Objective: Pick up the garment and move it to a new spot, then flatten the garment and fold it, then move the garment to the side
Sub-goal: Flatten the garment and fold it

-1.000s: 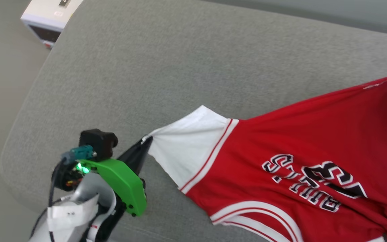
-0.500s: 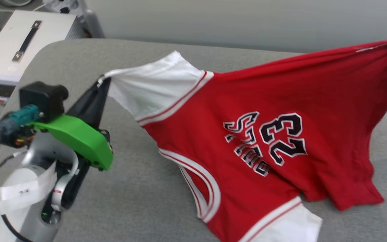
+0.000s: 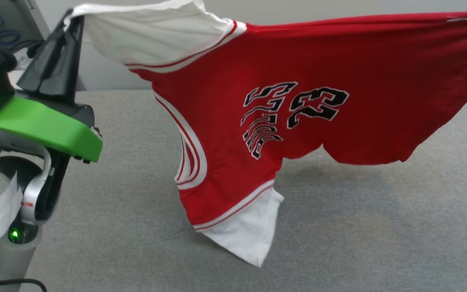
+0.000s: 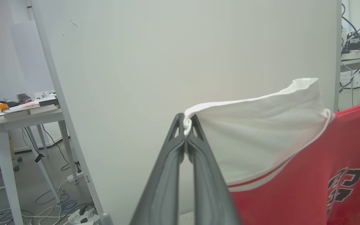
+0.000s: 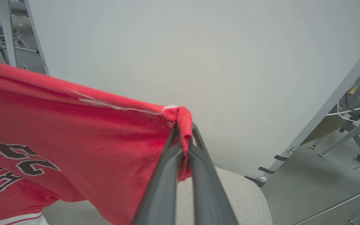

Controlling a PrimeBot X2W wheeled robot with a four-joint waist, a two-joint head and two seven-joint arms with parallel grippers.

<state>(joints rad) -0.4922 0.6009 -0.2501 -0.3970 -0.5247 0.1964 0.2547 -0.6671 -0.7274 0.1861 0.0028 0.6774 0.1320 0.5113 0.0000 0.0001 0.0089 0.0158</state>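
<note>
The garment point(image 3: 258, 121), a red jersey with white sleeves, is held aloft and stretched between two end effectors above a grey cushion point(image 3: 379, 227). The left end effector point(image 4: 184, 125), seen at 10 o'clock in the head view, is closed tight on the edge of one white sleeve point(image 3: 156, 36). The right end effector point(image 5: 183, 132) is pinched shut on a red corner of the cloth, which runs out of the head view at 2 o'clock. The black lettering point(image 3: 290, 109) is shown facing the head view, and the second white sleeve point(image 3: 249, 235) is hung toward 6 o'clock, its tip at or just above the cushion; contact cannot be judged. The carrying step appears to be in hand, with flattening and folding yet to be done. For a clean placement, both grips are best held level and the top edge drawn taut. The hanging sleeve is to be lifted clear before any sideways travel, so that it is not dragged or tucked under, and the cloth is best lowered trailing edge first so that it is laid out flat.
</note>
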